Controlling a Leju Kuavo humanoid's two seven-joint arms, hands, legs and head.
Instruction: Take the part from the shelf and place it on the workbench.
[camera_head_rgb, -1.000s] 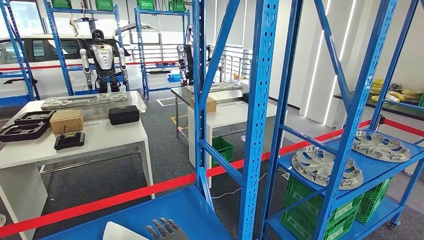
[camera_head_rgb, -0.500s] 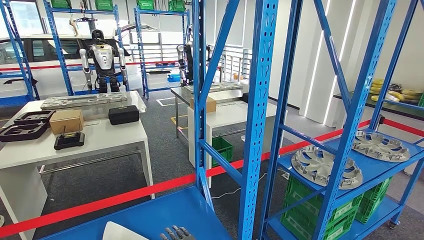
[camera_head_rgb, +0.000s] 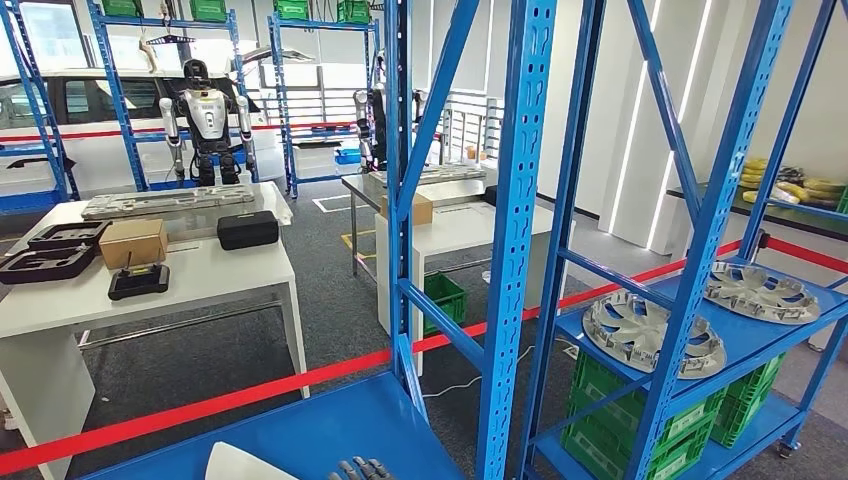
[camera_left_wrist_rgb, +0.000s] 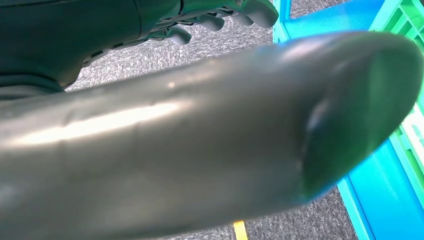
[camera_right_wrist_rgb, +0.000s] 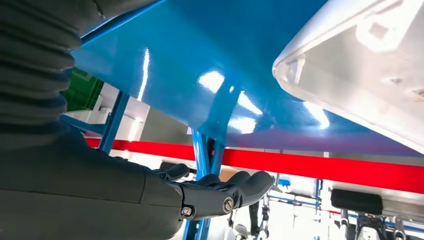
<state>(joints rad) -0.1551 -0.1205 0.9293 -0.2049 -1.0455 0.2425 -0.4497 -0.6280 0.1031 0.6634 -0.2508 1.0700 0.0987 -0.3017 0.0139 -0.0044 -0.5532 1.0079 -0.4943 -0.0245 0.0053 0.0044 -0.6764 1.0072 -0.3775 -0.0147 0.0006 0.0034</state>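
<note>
The job has only just begun, going by what shows here. The white part (camera_head_rgb: 243, 464) lies on the blue shelf (camera_head_rgb: 330, 420), low in the head view, and nothing has lifted it. The right hand (camera_head_rgb: 362, 468) peeks in at the bottom edge of that view, just beside the part, on the side toward the blue post (camera_head_rgb: 512, 240). It does not seem to touch the part, though the edge of the picture cuts off most of the hand, so this is not sure. In the right wrist view the right hand (camera_right_wrist_rgb: 220, 192) has its fingers (camera_right_wrist_rgb: 250, 182) stretched out side by side, a little bent, and there is nothing in them. The part (camera_right_wrist_rgb: 360, 65) sits near the hand there, on the shiny blue shelf (camera_right_wrist_rgb: 200, 75), and the two are apart. The left hand (camera_left_wrist_rgb: 220, 20) shows in its own wrist view with a big thumb right up against the camera. Its dark fingers (camera_left_wrist_rgb: 252, 10) look curled in, with grey floor (camera_left_wrist_rgb: 150, 55) behind them. I cannot tell if that hand is wide or closed. It looks far from the part. What is left is nearly everything. The hand must reach the part, take hold of it, lift it off the shelf, and carry it to the white counter (camera_head_rgb: 190, 285) past the red tape (camera_head_rgb: 250, 392), then set it down there.
</note>
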